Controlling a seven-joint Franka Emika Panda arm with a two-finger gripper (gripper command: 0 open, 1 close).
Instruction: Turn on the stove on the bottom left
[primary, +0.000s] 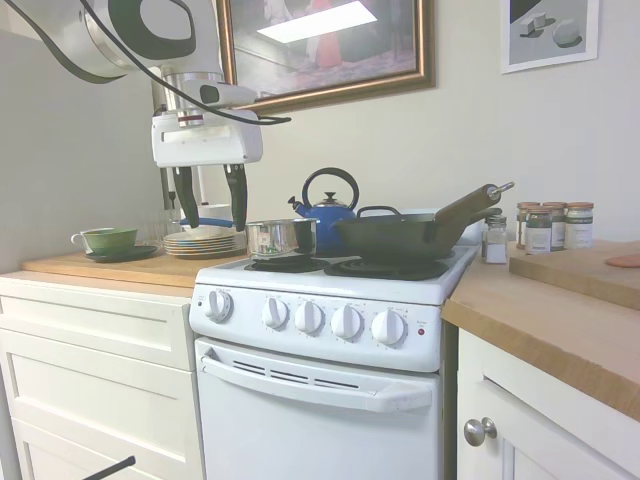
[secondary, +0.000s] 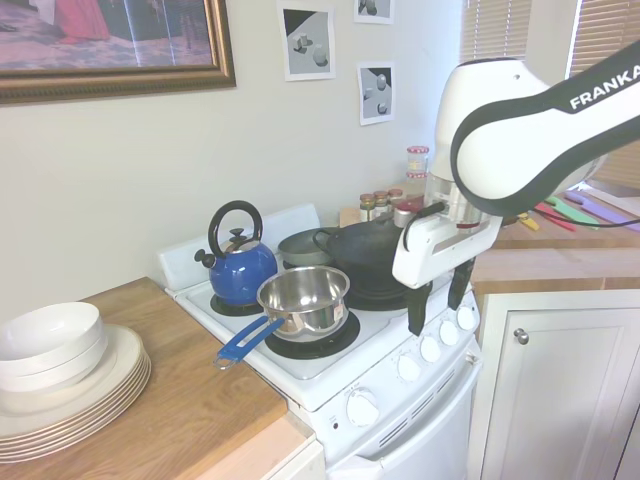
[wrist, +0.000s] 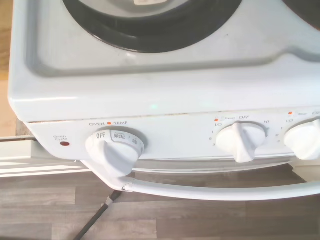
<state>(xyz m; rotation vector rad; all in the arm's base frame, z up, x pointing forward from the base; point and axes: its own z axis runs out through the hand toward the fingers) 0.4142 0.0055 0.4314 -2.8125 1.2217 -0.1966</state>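
Observation:
The white stove (primary: 320, 400) stands between wooden counters, with a row of five round white knobs (primary: 309, 317) and a small red light (primary: 421, 331) on its front panel. My gripper (primary: 211, 200) hangs open and holds nothing, above the left end of the knob row and in front of the stovetop edge. In the second exterior view the gripper (secondary: 438, 298) hovers well above the knobs (secondary: 430, 348). The wrist view looks down on the oven temperature knob (wrist: 114, 150), set at OFF, a front burner knob (wrist: 240, 140) beside it, and the oven-door handle (wrist: 210, 190).
A steel pot (secondary: 303, 295) with a blue handle sits on the front left burner, a blue kettle (primary: 328, 215) behind it, and a dark pan (primary: 400, 235) on the right burners. Stacked plates (primary: 203, 241) and a green cup (primary: 108, 238) stand on the left counter, spice jars (primary: 550, 225) on the right.

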